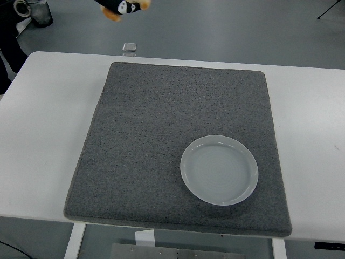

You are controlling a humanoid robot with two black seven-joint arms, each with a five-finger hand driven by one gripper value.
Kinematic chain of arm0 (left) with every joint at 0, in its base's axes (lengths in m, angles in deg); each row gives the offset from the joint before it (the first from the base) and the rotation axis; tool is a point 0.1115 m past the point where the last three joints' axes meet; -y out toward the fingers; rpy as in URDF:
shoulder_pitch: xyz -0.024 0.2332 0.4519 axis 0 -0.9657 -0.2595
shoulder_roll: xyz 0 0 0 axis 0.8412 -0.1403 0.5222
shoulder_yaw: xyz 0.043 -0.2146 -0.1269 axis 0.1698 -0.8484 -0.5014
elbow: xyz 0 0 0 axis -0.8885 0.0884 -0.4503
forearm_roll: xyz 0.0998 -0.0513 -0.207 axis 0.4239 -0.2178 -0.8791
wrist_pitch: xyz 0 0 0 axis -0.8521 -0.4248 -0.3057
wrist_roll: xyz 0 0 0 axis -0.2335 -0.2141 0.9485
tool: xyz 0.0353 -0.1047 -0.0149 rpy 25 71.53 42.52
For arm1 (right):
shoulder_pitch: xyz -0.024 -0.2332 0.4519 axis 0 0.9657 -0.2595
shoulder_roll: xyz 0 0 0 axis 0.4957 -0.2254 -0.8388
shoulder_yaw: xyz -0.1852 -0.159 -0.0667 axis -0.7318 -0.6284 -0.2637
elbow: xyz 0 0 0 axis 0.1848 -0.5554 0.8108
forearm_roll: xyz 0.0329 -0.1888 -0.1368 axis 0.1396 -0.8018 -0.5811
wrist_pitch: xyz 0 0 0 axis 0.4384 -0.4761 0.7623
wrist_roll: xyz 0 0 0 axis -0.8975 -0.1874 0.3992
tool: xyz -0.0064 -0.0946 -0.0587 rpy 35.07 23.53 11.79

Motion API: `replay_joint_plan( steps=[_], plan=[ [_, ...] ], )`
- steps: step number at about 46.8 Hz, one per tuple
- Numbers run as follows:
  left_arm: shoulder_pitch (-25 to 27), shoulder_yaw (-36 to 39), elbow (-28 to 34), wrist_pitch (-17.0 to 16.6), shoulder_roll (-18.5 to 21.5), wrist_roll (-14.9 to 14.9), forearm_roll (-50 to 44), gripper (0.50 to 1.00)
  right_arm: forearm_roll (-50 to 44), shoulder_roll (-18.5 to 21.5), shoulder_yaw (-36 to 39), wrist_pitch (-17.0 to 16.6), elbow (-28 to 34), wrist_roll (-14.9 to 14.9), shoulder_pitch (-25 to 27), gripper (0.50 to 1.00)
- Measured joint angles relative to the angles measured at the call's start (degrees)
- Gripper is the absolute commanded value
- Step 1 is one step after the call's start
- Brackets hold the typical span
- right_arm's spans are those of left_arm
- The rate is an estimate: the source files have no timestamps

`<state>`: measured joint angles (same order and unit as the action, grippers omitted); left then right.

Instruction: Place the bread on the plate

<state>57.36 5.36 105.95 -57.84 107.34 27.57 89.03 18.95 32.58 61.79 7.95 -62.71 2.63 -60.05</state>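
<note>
Left hand point(123, 6) around bread point(114, 14)

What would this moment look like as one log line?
left hand: gripping bread, raised at top edge | plate: empty, on mat

The left hand point(125, 6) is showing only at the very top edge of the picture, its black fingers point(119, 7) curling around the bread point(114, 15), a golden-brown piece that is peeking out below and beside them. Both are hanging high above the floor beyond the far edge of the white surface point(43, 135). A grey mat point(161, 135) is lying flat across the middle of the surface, and a pale round plate point(219, 169) is sitting upright on the mat's near right part, holding nothing. A small clear object point(129, 47) is lying on the floor just past the far edge.
</note>
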Motion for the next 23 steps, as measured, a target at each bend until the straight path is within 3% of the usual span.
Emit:
replay_joint_plan(
  steps=[16,23],
  plan=[
    [2.9,3.1,-0.3,-1.1,-18.9,-1.7,0.2,0.5,0.0,0.0,0.0,0.0,0.0,0.0,0.0,0.952],
    [2.9,3.3,0.0,-4.0,-25.6,-2.3,0.9,0.5,0.0,0.0,0.0,0.0,0.0,0.0,0.0,0.954]
  ],
)
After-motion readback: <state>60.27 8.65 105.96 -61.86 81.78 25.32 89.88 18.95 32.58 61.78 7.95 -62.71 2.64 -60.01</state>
